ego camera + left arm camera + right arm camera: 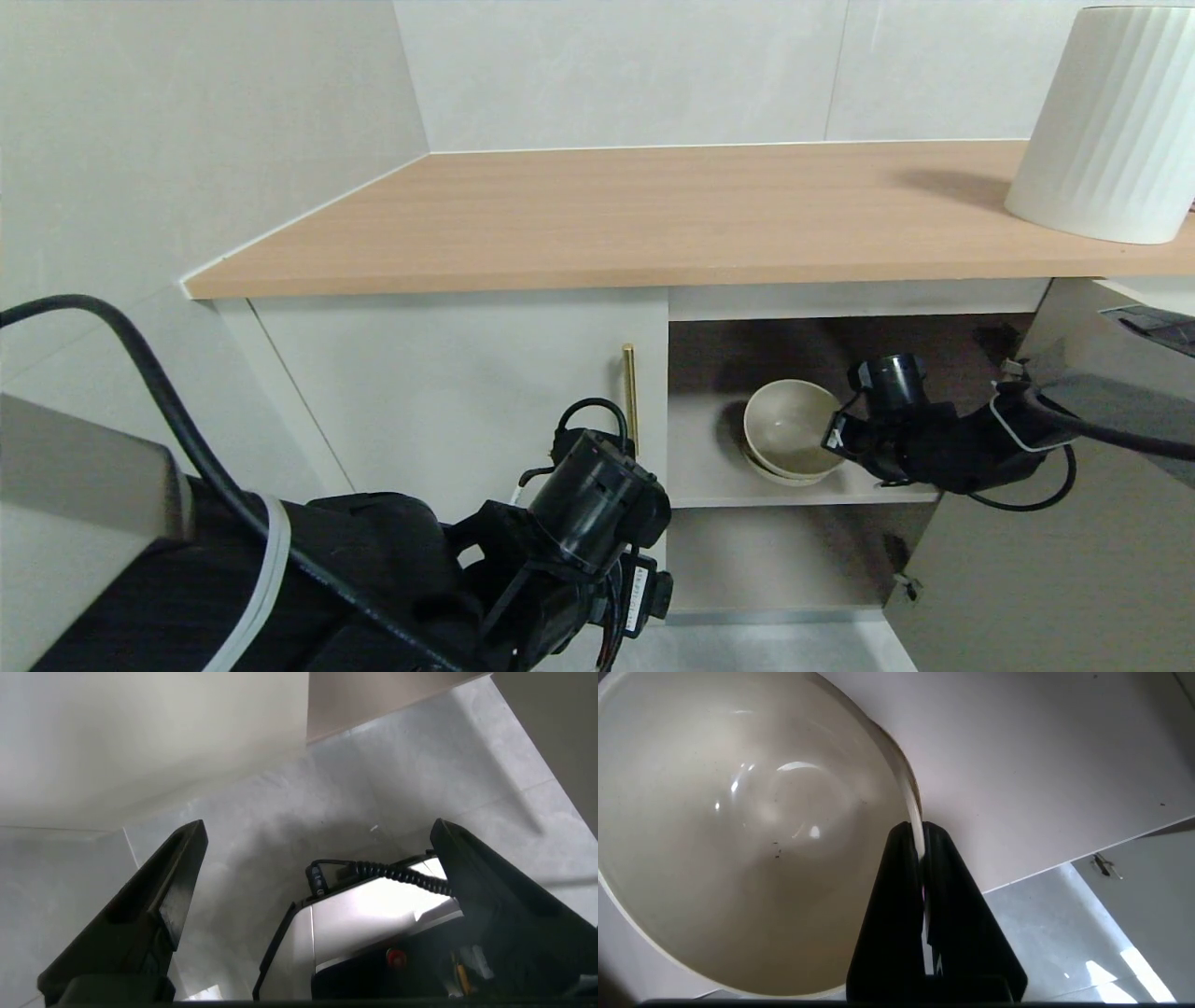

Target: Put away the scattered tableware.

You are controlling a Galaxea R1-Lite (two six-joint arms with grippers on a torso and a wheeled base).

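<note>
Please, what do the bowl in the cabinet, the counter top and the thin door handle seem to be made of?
The bowl: probably glazed ceramic, cream and glossy; bright highlights show inside it, though melamine is possible.
The counter top: wood or wood-look laminate, matte; fine straight grain shows.
The door handle: likely metal, brass-coloured, with a soft sheen.

Head cam: I look forward and down at counter (653,215) and open cabinet (709,476) | left wrist cam: aimed at floor (280,812) | right wrist cam: very close on bowl (757,831), also in my head view, farther off.
</note>
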